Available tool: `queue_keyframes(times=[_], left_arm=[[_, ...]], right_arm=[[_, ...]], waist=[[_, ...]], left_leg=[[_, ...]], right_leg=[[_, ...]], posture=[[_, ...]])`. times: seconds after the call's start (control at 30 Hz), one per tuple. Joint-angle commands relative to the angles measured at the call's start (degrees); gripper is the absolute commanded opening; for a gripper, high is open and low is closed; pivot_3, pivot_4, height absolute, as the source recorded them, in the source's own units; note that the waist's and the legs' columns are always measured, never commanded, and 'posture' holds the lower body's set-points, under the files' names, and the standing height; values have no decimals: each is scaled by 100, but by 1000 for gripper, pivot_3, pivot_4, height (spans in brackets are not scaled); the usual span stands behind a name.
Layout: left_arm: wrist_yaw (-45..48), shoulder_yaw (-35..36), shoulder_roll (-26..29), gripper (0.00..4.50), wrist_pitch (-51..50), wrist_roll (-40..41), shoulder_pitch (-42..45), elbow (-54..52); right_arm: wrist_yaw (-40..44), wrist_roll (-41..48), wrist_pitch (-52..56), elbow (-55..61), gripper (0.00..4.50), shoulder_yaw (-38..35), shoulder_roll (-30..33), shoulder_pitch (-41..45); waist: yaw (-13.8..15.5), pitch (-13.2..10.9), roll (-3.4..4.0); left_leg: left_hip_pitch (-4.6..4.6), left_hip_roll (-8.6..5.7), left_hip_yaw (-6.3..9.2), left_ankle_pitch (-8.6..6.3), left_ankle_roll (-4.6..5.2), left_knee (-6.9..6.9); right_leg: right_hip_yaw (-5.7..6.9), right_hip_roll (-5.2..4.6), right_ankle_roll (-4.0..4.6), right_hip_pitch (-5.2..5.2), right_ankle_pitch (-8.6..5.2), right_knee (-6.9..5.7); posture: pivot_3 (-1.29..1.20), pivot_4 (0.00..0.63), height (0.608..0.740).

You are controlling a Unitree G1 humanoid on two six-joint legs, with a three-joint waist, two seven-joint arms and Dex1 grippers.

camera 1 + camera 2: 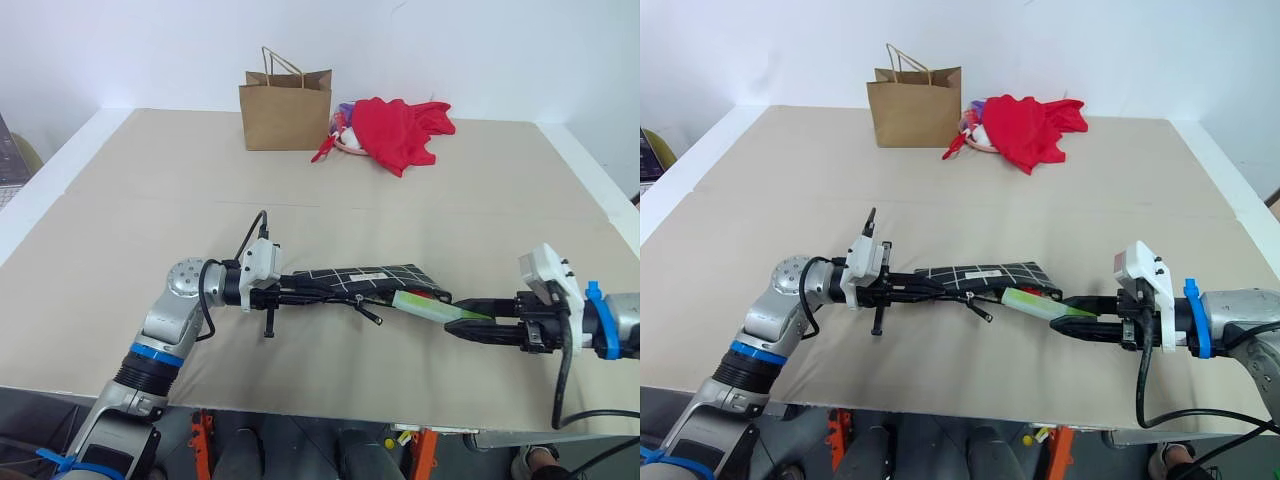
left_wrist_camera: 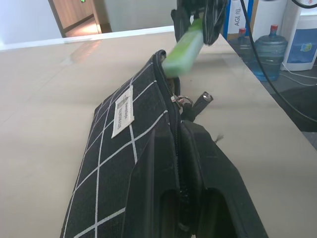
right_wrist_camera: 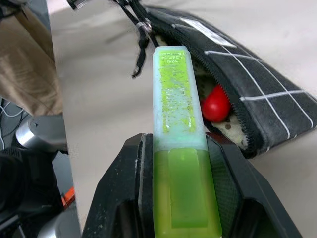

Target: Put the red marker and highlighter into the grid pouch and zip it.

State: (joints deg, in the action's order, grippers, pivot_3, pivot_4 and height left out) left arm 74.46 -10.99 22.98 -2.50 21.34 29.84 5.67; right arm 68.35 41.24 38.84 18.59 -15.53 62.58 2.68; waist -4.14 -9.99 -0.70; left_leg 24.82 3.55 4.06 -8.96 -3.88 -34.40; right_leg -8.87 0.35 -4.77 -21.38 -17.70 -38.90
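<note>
The grid pouch, black with white lines, is held just above the table at its middle. My left gripper is shut on its zipper edge from the left, and the mouth gapes toward the right. My right gripper is shut on the light green highlighter, whose free end sits at the pouch's mouth. Inside the open mouth shows the red end of the red marker. The black zipper cord dangles beside the highlighter's tip.
A brown paper bag stands at the back of the tan table. A red cloth is heaped to its right, over some small items. The table's front edge runs just below my arms.
</note>
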Motion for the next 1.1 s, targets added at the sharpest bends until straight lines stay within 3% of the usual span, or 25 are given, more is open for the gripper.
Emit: queue_keyframes(times=[0.03, 0.63, 1.1], left_arm=[[-8, 60, 11, 0, 43, 70, 25, -218], [-58, -4, -60, 0, 31, 80, 3, -282], [-44, 38, 2, 0, -59, 151, -113, -427]], right_arm=[[29, -81, -98, 23, 1124, 89, -22, 178], [-373, -581, 68, -107, 1124, 1142, -504, 1384], [3, -1191, -677, -941, 1124, 1101, -361, 1472]], waist=[[2, 0, 0], [0, -1, 0], [0, -1, 0]], left_leg=[[0, 0, 0, 0, 0, 0], [2, 0, 0, 0, 0, 2], [1, 0, 0, 0, 0, 1]], right_leg=[[0, 0, 0, 0, 0, 0], [0, 0, 1, -4, 0, -1], [1, 0, 1, -3, 1, -2]], posture=[[0, 150, 740], [0, 150, 740], [0, 150, 740]])
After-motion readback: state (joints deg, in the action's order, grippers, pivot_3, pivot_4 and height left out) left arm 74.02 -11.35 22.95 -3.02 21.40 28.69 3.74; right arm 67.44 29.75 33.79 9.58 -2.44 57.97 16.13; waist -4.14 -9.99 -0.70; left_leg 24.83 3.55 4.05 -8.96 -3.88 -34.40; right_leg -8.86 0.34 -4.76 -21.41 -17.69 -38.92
